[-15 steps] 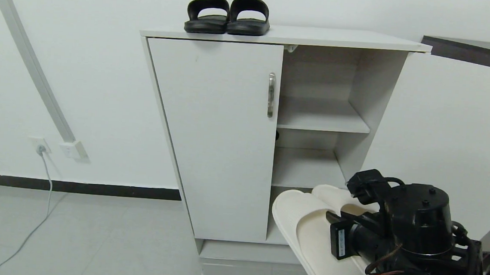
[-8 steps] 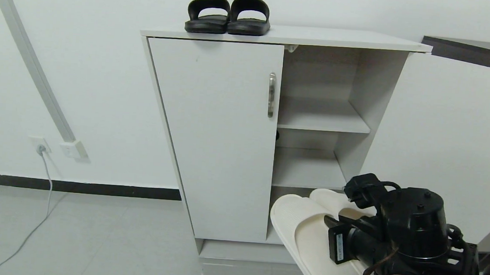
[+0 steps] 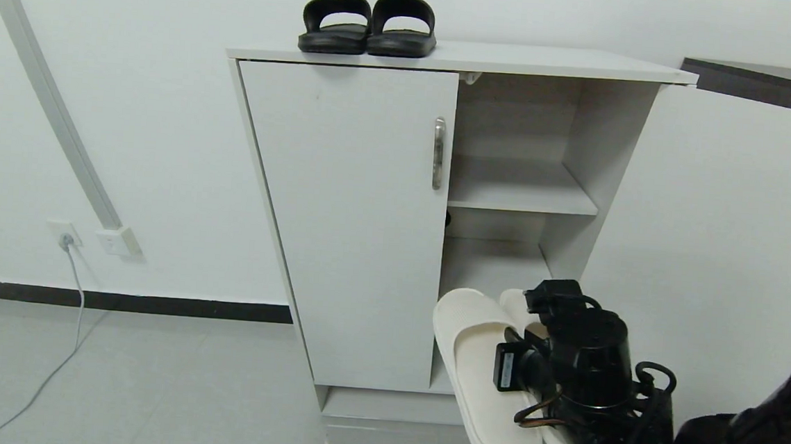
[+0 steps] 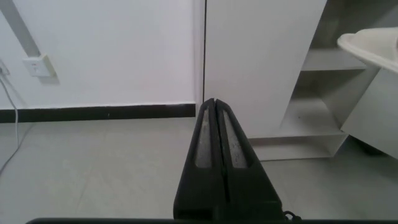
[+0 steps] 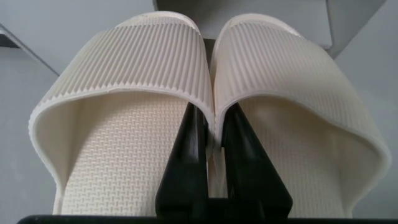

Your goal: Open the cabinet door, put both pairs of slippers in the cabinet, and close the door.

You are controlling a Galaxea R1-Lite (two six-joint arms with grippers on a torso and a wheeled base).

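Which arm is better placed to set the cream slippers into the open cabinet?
Right. The right hand is shut on both cream slippers, held before the open side of the cabinet; the left hand is shut, empty, facing the closed door.

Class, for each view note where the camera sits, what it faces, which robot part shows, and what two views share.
Head view: robot's head, facing down at cabinet; right arm shows.
Left wrist view: left wrist, facing floor and cabinet; shut left gripper shows.
Right wrist view: right wrist, facing white slippers clamped by right gripper.
Shared: head and right wrist views show those slippers.
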